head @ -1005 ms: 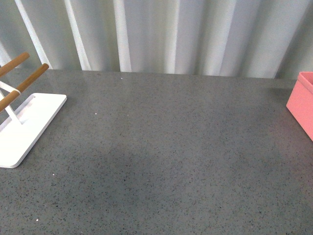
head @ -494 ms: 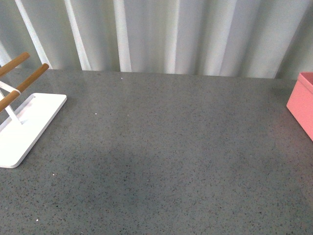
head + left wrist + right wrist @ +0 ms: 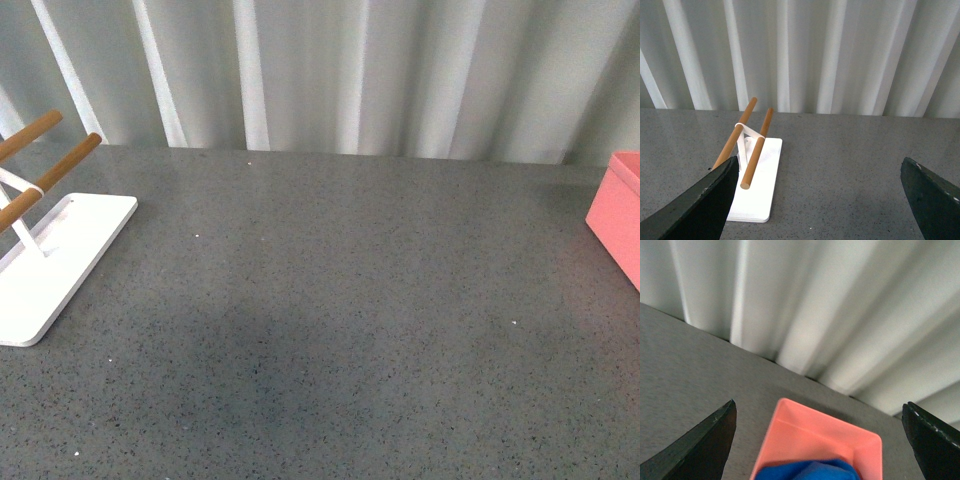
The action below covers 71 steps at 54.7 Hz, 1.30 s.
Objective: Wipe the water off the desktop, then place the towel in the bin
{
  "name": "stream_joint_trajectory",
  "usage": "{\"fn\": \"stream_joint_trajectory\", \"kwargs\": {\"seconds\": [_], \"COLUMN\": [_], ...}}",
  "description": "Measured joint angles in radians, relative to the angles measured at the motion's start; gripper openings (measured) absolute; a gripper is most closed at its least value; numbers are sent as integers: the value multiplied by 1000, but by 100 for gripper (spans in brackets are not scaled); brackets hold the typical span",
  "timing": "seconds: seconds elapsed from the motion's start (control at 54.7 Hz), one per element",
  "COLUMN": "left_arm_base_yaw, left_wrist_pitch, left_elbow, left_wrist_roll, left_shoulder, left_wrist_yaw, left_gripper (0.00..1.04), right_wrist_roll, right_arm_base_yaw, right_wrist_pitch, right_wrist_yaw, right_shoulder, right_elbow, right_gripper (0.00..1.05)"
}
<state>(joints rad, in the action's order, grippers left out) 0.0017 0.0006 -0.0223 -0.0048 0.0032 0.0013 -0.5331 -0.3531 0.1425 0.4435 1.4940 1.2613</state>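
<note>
The right gripper has its 2 dark fingers spread wide apart, released, above the pink bin; nothing is between them. The blue towel lies inside the bin, seen only as a bunched mound at the edge of the right wrist view, so it looks already dropped in. The left gripper is likewise released, its fingers wide apart and empty, above the surface near the rack, a white base carrying 2 wooden bars. I judge the towel soft, light and limp: it would sag and fold when lifted, cling a little if damp, and is in no way fragile. Were it to be taken up again, a pinch on the raised bunch in the middle would gather enough cloth to hold. Its full lie in the bin is hidden. In the front view the surface is dark grey and speckled, slightly glossy, with no pool of water that I can make out, only a faintly darker patch near the middle that may be shadow or damp. The rack stands at the left edge, the bin at the far right edge, well apart. Behind the surface hangs a pale pleated curtain.
</note>
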Motion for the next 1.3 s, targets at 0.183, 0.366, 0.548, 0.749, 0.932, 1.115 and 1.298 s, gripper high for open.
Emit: {"fn": "stream_joint_trajectory", "kwargs": {"seconds": [0.183,0.366,0.548,0.749,0.932,1.115,1.298], "left_arm_base_yaw": [0,0,0,0,0,0,0], "left_wrist_pitch": [0,0,0,0,0,0,0], "left_elbow": [0,0,0,0,0,0,0], "left_wrist_roll": [0,0,0,0,0,0,0], "left_shoulder": [0,0,0,0,0,0,0], "left_wrist_yaw": [-1,0,0,0,-1,-1,-1], "left_gripper": [98,98,98,98,98,98,98], "right_wrist_roll": [97,263,485,505,507,507,506], "right_arm_base_yaw": [40,60,147,201,239,287,349], "right_wrist_pitch": [-175,-458,-833,-835,-817,-775,-720], "right_wrist_yaw": [-10,-127,-233,-286,-322,-380,-417], "right_shoulder": [-275,-304,-453,-551,-647,-737,-832], "right_elbow": [-414,-640,-906,-1024,-1095,-1147,-1185], "right_gripper": [98,89,46,12,3,3,3]}}
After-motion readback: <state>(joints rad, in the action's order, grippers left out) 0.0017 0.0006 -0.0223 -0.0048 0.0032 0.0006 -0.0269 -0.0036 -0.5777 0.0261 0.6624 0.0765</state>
